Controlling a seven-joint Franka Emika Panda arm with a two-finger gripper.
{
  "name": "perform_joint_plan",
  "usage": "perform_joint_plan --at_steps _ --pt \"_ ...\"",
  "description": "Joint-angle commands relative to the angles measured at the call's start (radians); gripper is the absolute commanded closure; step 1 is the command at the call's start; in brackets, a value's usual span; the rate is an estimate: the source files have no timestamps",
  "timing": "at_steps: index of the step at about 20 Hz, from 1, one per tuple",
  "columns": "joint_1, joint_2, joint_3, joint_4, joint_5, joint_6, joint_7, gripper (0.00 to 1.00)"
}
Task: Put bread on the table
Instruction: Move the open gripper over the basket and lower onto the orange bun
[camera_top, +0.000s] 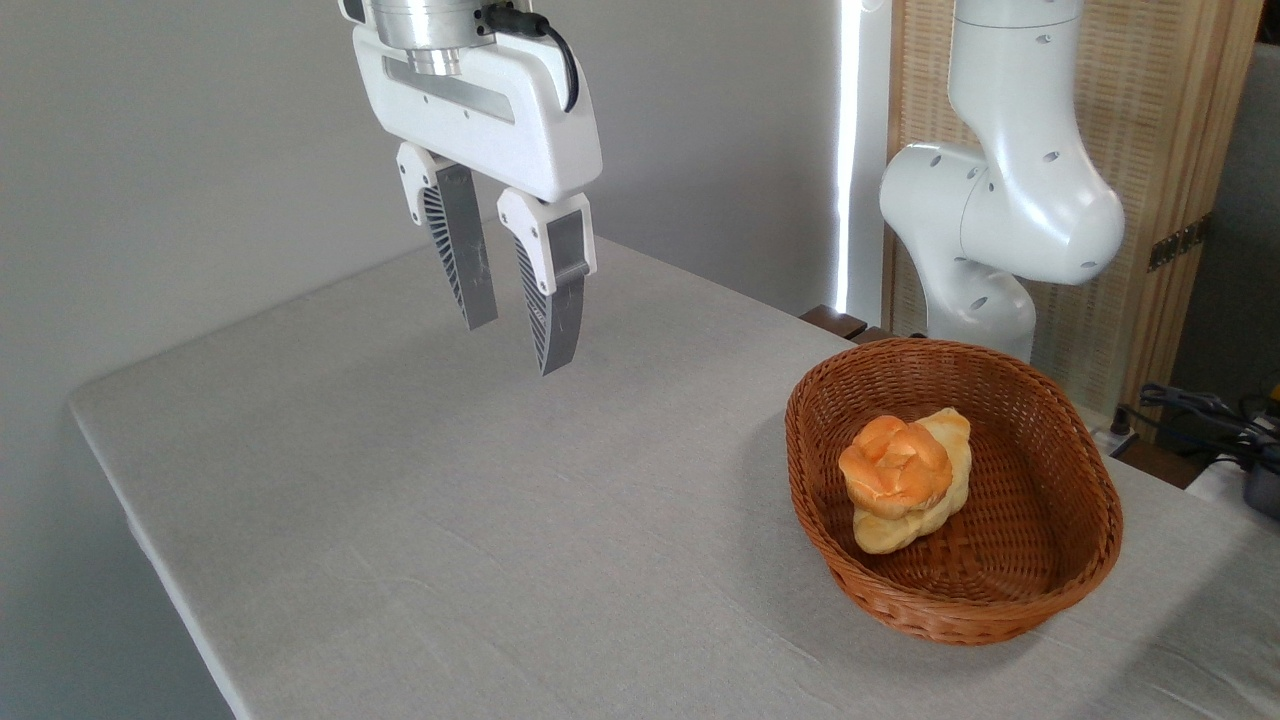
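End effector (515, 345) is hanging above the worktop (420, 500), fingers parted fully, gripping nothing. Bread (893, 467) is sitting well apart to the right, inside the wicker basket (1000, 600), leaning on a paler roll (915, 520). Judging it light, soft, easily crushed; am planning a gentle pinch across its sides, below the knotted top.

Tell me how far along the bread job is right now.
Nothing looks done yet. The bread sits in the wicker basket, resting on a paler roll. The tool hangs open and empty above the table, well left of the basket. Left to do: reach the bread, grasp it, lift it out and set it on the cloth.
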Motion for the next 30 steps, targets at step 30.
perform_joint_plan --at_steps 30 --pt "0.005 -0.525 0.214 -0.699 0.101 0.081 0.418 0.0"
